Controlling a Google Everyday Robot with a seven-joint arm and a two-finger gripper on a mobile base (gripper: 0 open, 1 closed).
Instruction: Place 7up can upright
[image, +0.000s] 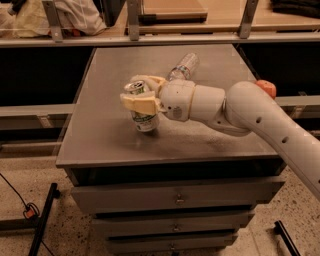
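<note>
The gripper (140, 97), clamped round the slightly tilted 7up can (145, 121) left of centre on the table (95, 145), probably needs to straighten it, then let go.

Looked like a lab or workshop. Showed a grey metal cabinet (100, 135) with drawers (175, 197), metal shelving uprights (133, 20) behind, a speckled floor (75, 225) with a loose cable (15, 195). Had the gripper (139, 93) over the cabinet top, clamped round the 7up can (145, 120).

A grey drawer cabinet (175, 192) is standing on speckled floor (75, 215), the gripper (139, 97) hanging over its top's left half; a shelf (200, 39) is running behind under warm light.
</note>
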